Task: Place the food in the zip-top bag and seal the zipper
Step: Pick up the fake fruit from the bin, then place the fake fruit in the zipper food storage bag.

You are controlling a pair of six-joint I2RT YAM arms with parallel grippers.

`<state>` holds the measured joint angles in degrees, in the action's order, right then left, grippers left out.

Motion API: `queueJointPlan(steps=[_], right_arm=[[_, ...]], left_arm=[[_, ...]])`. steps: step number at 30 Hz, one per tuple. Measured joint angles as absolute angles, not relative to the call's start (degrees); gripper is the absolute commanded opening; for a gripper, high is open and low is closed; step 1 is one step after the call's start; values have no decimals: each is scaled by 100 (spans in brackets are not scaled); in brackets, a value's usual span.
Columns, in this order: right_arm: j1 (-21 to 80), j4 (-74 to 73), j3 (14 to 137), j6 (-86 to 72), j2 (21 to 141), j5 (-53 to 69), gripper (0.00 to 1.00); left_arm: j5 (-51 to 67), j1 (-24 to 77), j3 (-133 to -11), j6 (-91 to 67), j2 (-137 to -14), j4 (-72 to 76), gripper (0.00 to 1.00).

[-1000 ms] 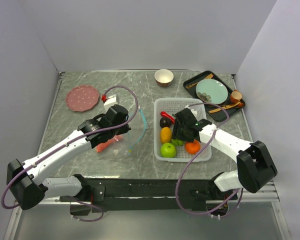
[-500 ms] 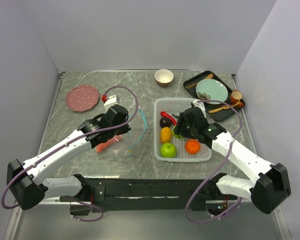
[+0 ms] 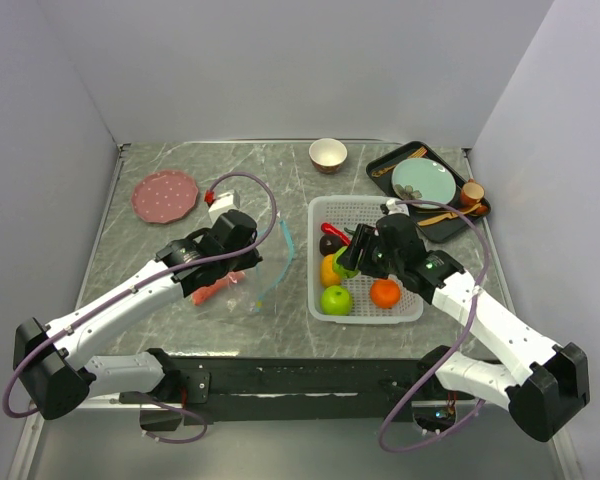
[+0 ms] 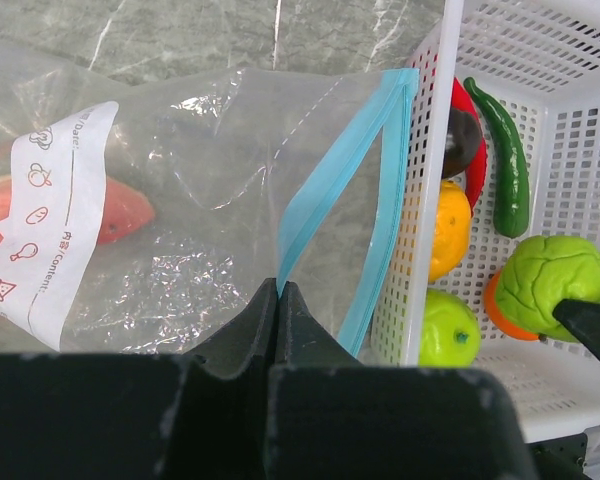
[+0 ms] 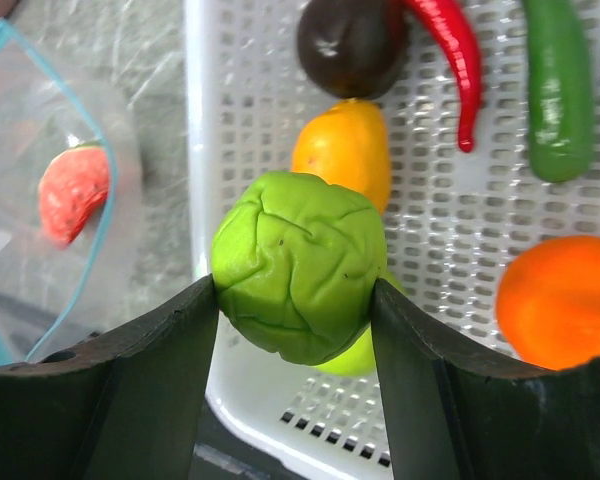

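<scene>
The right gripper (image 3: pixel 348 262) pinches a green lumpy piece (image 5: pixel 298 262) between its two fingers and holds it above the left half of the white basket (image 5: pixel 194 150). The coming move turns on the zip-top bag (image 4: pixel 180 190), which lies to the left of that gripper in the top view, just beside the basket's left wall, with its mouth facing the basket. The zipper (image 4: pixel 325 195) runs roughly top to bottom in the top view, parallel to that wall, so the carried piece would have to cross it sideways, going left. The left gripper (image 4: pixel 278 300) is pressed together on the middle of the bag's upper mouth edge and holds the mouth parted. That arm is the nearer to the bag, while the right arm alone has food in its grip. One watermelon slice (image 5: pixel 73 190) is plainly visible inside the bag. The basket holds one dark brown piece (image 5: pixel 348 45), one red chili (image 5: pixel 458 60), one long green pepper (image 5: pixel 560 90), one yellow lemon (image 5: pixel 345 148), one orange (image 5: pixel 560 300) and one green apple (image 4: pixel 448 330). That makes six pieces, and the held piece is a seventh.
</scene>
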<state>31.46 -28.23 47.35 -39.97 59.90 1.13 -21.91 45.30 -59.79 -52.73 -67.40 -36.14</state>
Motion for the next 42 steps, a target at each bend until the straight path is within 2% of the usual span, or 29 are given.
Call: queueJointPlan(steps=[18, 34, 37, 40, 42], right_arm=[[3454, -1942, 4974, -4147, 6112, 1457, 38], [4226, -1345, 5961, -4246, 7878, 1789, 39], [4313, -1339, 6108, -4230, 8101, 1723, 42], [4362, -1350, 6134, -4219, 8106, 1684, 52], [4403, -1470, 6281, -4185, 8156, 1594, 53]], left_arm=[[-2082, 4530, -5894, -5262, -6840, -3465, 1], [-1933, 4530, -5881, -5260, -6838, -3347, 1], [-1933, 4530, -5878, -5262, -6823, -3345, 1], [-1935, 4530, -5878, -5262, -6779, -3345, 1], [-1938, 4530, -5878, -5262, -6744, -3347, 1]])
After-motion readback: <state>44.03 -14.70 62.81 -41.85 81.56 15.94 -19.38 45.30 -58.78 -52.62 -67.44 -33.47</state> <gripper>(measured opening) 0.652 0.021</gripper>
